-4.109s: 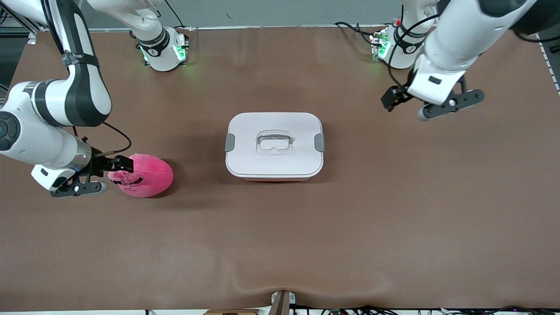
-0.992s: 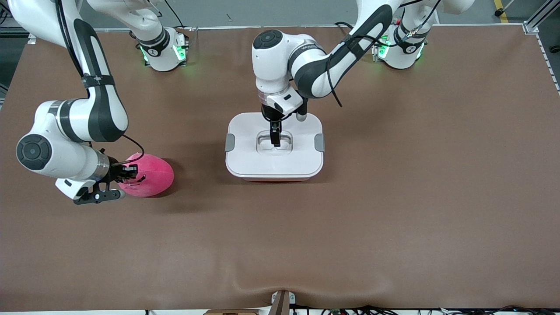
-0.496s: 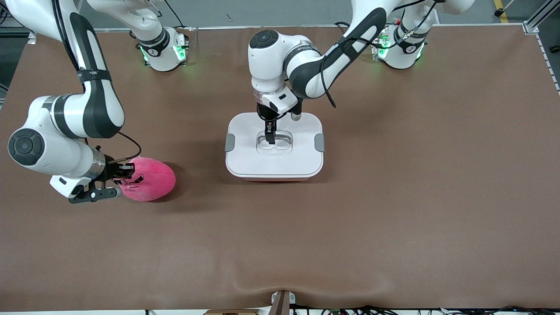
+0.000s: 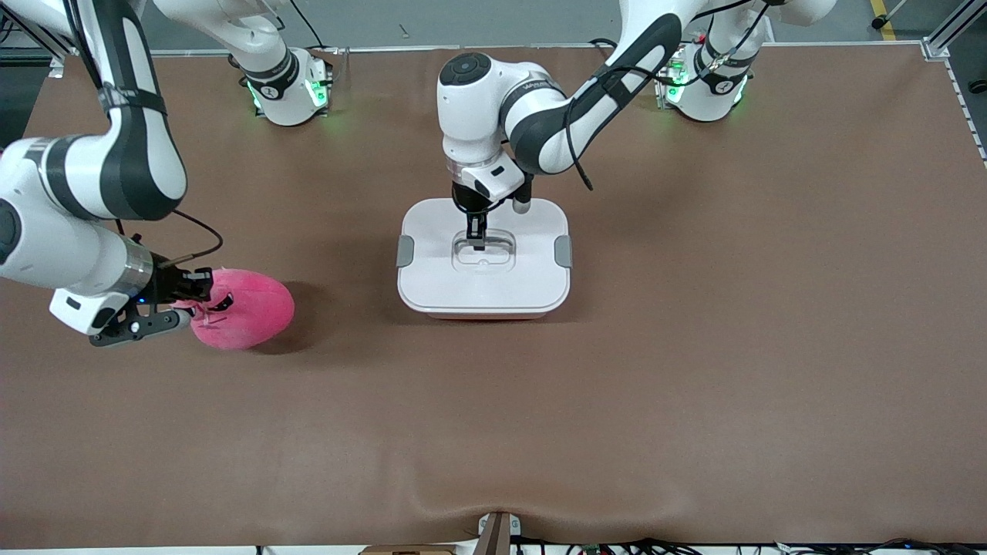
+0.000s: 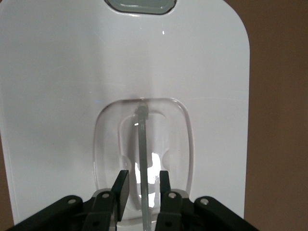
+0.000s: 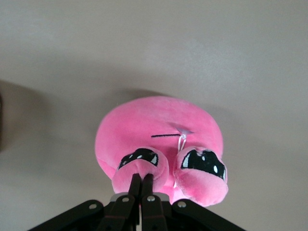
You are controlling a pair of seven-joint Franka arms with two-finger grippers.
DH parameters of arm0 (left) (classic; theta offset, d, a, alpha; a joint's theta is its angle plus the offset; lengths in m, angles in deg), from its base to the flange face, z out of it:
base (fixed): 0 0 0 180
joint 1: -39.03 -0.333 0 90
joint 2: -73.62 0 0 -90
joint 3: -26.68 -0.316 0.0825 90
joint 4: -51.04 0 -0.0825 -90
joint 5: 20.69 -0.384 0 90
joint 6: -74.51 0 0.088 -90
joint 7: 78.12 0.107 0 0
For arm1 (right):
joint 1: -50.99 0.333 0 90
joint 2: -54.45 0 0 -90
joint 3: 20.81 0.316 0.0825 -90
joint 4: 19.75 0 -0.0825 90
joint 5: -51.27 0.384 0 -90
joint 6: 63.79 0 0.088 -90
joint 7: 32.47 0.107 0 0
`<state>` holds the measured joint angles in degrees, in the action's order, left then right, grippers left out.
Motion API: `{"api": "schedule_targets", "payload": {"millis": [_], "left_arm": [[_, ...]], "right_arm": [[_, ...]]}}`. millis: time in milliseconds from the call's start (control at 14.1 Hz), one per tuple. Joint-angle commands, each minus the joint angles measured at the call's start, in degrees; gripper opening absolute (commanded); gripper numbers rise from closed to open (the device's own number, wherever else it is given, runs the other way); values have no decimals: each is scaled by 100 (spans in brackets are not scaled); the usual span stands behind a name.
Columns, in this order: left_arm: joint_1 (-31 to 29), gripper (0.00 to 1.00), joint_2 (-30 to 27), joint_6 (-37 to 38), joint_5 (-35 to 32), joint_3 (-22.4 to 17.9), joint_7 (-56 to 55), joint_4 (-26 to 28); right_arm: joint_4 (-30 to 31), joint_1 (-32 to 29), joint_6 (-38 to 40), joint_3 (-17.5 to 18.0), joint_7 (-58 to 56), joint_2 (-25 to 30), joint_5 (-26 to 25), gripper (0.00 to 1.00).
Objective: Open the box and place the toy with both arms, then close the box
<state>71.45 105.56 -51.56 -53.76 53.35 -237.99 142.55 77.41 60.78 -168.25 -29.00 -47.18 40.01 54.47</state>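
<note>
The box (image 4: 483, 285), a pink tub under a white lid (image 4: 432, 231) with grey side clips, stands at the table's middle. My left gripper (image 4: 477, 240) reaches down into the lid's recess. In the left wrist view the left gripper (image 5: 143, 173) stands open astride the clear handle (image 5: 142, 144), a gap on each side of it. The pink toy (image 4: 247, 308) is toward the right arm's end of the table. My right gripper (image 4: 197, 297) is shut on it. In the right wrist view the right gripper (image 6: 142, 177) pinches a plush fold by an eye of the toy (image 6: 159, 125). Whether the toy touches the table I cannot tell.
The grey clips (image 4: 405, 251) (image 4: 564, 251) lie flat against the box's short sides. The arms' green-lit bases (image 4: 289, 92) (image 4: 705, 85) stand along the table's edge farthest from the front camera. The brown mat (image 4: 694, 347) has a ripple (image 4: 493, 509) at its nearest edge.
The left gripper's fingers have drawn closer together around the handle. The right arm has risen and carried the toy a little toward its own end of the table.
</note>
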Motion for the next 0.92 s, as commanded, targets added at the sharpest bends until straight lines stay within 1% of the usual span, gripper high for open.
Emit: {"api": "schedule_targets", "payload": {"millis": [0,71,142,283,425,567,850], "left_arm": [[81,7,31,-14,-394,-12,-1266,-45],[72,2,23,-23,-403,-13,-1257,-45],[63,0,14,-23,-403,-13,-1257,-45],[54,0,-4,-14,-403,-13,-1231,-45],[54,0,-12,-23,-403,-13,-1187,-54],[37,0,-30,-14,-412,-13,-986,-54],[37,0,-135,47,-403,-4,-774,-46]], "right_arm": [[-337,-29,285,28,-443,55,40,0],[-443,-55,355,28,-567,28,40,0],[-505,-73,443,28,-621,19,40,0],[-637,-73,627,36,-901,54,40,0],[-935,-21,969,37,-1331,28,49,0],[-1076,49,1251,54,-1324,37,49,0],[-1033,67,1226,54,-1737,46,136,0]]}}
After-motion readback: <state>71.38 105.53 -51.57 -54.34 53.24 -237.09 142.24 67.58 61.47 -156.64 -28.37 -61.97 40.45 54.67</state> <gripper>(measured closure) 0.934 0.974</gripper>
